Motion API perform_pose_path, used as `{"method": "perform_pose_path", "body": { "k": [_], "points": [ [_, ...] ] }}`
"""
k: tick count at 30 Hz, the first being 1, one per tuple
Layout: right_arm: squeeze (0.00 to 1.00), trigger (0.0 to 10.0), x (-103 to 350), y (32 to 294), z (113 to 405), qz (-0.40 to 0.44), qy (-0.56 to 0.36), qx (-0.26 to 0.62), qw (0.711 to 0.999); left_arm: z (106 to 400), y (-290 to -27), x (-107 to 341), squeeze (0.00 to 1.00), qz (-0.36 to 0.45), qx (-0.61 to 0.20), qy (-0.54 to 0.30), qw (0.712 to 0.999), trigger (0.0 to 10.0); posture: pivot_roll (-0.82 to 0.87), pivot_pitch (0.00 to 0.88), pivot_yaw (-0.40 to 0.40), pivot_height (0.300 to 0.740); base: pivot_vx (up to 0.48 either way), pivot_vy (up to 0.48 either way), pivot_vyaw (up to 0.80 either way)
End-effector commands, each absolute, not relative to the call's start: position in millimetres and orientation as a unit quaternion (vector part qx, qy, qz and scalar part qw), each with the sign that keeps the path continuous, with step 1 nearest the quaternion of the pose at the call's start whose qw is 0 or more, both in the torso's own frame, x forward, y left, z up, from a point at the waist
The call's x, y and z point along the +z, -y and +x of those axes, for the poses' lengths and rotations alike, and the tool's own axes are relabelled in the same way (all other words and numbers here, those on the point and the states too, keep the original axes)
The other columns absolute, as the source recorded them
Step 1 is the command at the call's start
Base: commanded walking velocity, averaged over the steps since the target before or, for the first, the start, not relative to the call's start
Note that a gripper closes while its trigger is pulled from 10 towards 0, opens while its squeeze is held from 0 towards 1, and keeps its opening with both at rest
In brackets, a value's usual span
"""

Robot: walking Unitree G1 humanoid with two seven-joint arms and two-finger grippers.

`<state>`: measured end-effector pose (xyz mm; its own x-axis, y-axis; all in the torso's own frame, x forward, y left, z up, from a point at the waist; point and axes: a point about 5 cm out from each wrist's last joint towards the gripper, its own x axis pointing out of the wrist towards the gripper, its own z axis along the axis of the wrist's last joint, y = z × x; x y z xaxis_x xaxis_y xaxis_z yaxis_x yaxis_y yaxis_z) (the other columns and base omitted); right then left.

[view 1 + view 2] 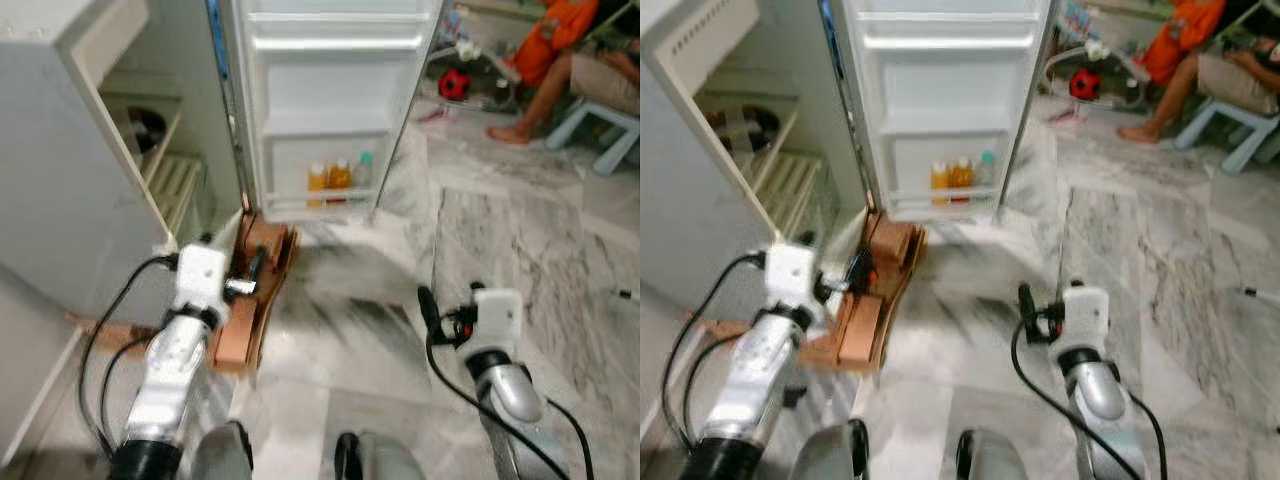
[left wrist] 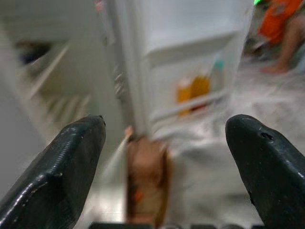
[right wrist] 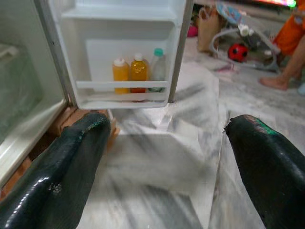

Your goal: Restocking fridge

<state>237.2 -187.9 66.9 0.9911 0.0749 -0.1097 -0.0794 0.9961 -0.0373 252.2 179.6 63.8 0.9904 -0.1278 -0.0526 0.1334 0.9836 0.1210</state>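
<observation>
A: Nearest items, count?

B: 2 silver arms. Left gripper (image 2: 164, 167) has its 2 black fingers (image 2: 57, 181) spread wide, nothing between them. Right gripper (image 3: 164, 171) likewise spread, empty. Both hang above the grey-veined white marble floor (image 1: 500, 240).

A: Next out?

B: 1 low brown wooden pallet-like stand (image 1: 255, 290) on the floor under the fridge, just ahead of the left arm.

A: Fridge?

B: 1 white fridge (image 1: 60, 170) at the robot's left, its white door (image 1: 330, 100) swung fully open. Lowest door shelf holds 3 bottles in a row behind the white rail: 1 yellow-orange juice bottle (image 3: 121, 74), 1 darker orange juice bottle (image 3: 139, 71), 1 clear bottle with a green cap (image 3: 157, 71). Upper door shelves bare.

A: Differences between views?

B: Right wrist view gives the 3 bottles sharply; left wrist view is blurred, bottles reduced to colour patches. Head views show the fridge interior: white slatted shelves (image 1: 175, 180) and 1 dark round object (image 1: 145, 130), identity cannot be told.

A: Farthest?

B: 1 seated person in beige shorts on a pale blue plastic stool (image 1: 610, 125), bare foot on the floor; 1 red round object (image 1: 455, 84) near them.
</observation>
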Motion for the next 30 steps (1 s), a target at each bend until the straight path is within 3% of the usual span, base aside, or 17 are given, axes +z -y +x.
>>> {"method": "perform_pose_path", "body": {
  "k": [1, 7, 14, 30],
  "points": [
    [0.00, 10.0, 65, 187, 239, -0.021, -0.057, 0.037, 0.997, 250, -189, 68, 0.00, 0.064, -0.045, -0.014, 0.997, 10.0, 0.01, 0.083, -0.083, 0.740, 0.454, 0.000, 0.00],
    [0.00, 10.0, 70, 178, 254, -0.014, -0.046, 0.035, 0.998, 245, -199, 74, 0.00, 0.077, -0.021, -0.014, 0.997, 10.0, 0.04, 0.105, -0.074, 0.740, 0.456, 0.000, -0.40],
    [0.00, 10.0, 77, 173, 258, -0.022, -0.030, 0.041, 0.998, 234, -184, 77, 0.00, 0.077, -0.046, -0.014, 0.996, 10.0, 0.03, 0.128, -0.058, 0.740, 0.448, 0.000, -0.80],
    [0.00, 10.0, 78, 168, 274, -0.011, -0.023, 0.039, 0.999, 245, -179, 82, 0.00, 0.084, -0.049, -0.013, 0.995, 10.0, 0.02, 0.116, -0.087, 0.740, 0.358, -0.313, -0.80]
  ]
}}
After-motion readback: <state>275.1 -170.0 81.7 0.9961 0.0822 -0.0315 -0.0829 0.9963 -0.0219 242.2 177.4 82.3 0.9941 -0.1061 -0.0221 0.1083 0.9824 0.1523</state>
